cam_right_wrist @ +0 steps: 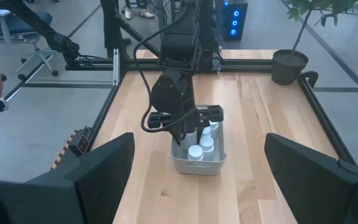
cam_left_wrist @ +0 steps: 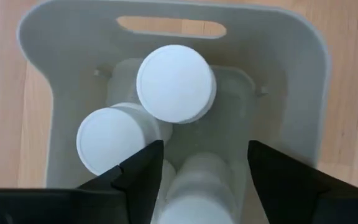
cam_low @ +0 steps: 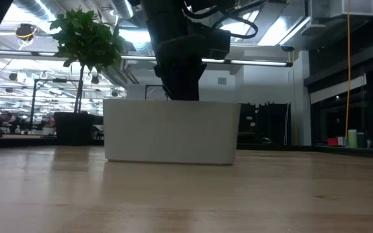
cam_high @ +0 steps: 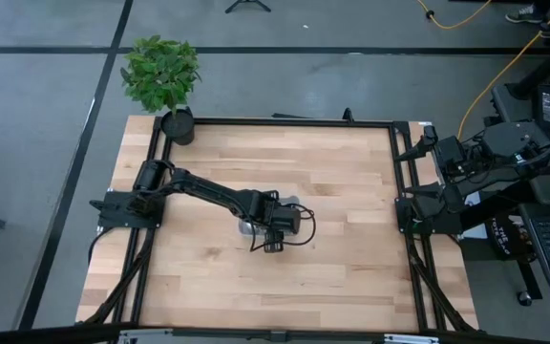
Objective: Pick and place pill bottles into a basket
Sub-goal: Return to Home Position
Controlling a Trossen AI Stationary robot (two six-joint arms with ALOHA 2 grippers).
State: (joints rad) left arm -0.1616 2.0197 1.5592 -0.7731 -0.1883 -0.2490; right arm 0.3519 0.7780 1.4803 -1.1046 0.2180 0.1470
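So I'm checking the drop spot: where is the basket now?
In the high view the basket sits near the middle of the table, under the jaws of the left arm.

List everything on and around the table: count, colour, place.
table: one, light wood in a black frame, under both arms.
basket: one, pale grey, mid-table, directly below the left gripper.
pill bottles: three clearly seen, white, inside the basket; more may be hidden.
plant: one, green in a black pot, at the table corner on the left arm's side.
left gripper: one, dark, above the basket, jaws open.
right gripper: one, dark, parked at the table's right edge, jaws open.
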